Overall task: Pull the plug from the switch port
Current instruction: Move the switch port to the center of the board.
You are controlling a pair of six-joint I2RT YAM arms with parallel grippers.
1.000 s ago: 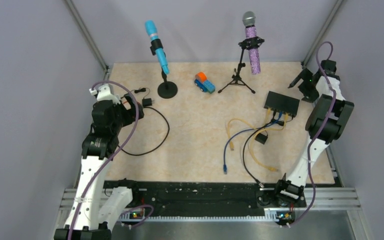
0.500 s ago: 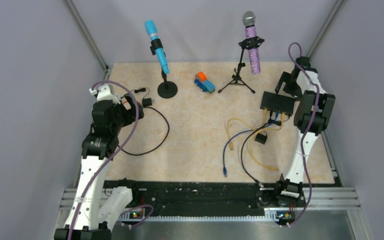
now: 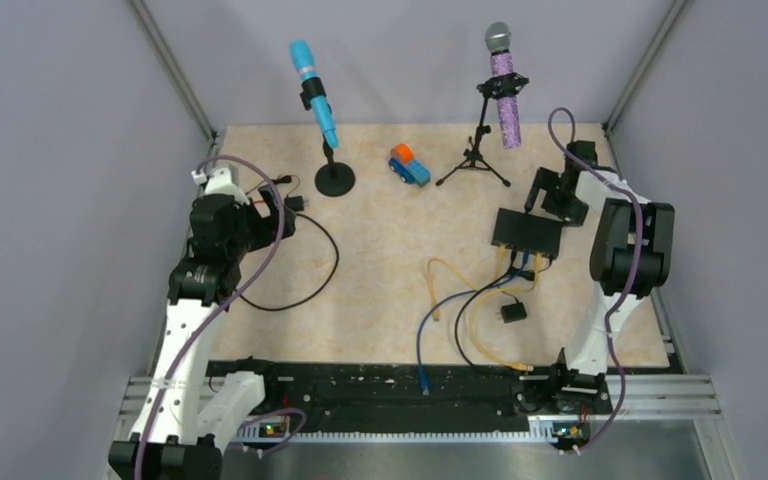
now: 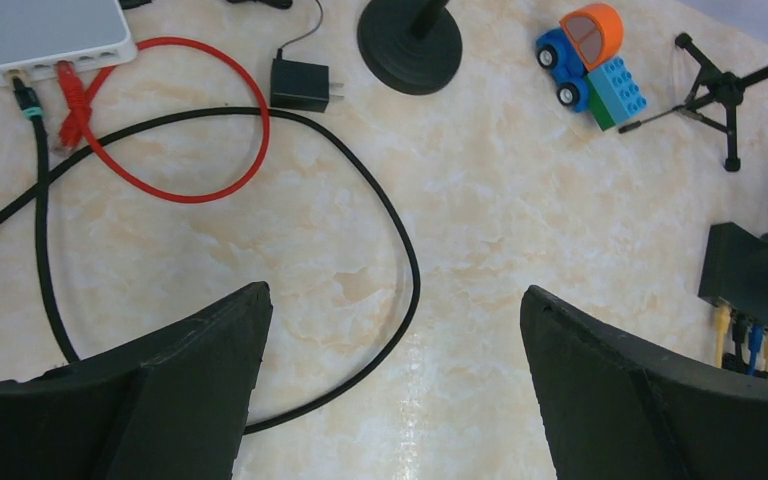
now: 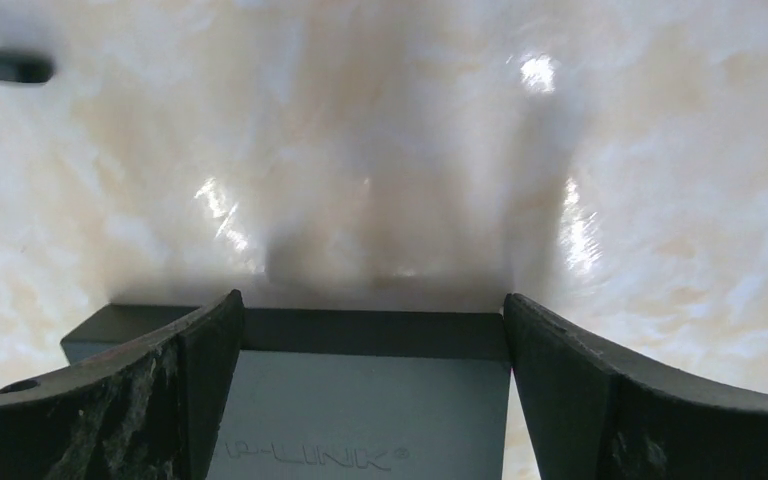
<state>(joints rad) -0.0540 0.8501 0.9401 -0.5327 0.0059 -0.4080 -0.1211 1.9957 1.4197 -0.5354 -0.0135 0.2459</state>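
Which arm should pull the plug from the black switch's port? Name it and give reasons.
Right. The right gripper is open at the black switch, whose cable plugs sit on its near edge. The left gripper, also open, is far off by the white box.

My left arm (image 3: 182,335) and right arm (image 3: 597,332) share white lower links and bulky black joints. A purple cable (image 3: 278,215) loops along each; the right's black fingers (image 5: 90,410) are scuffed pale.
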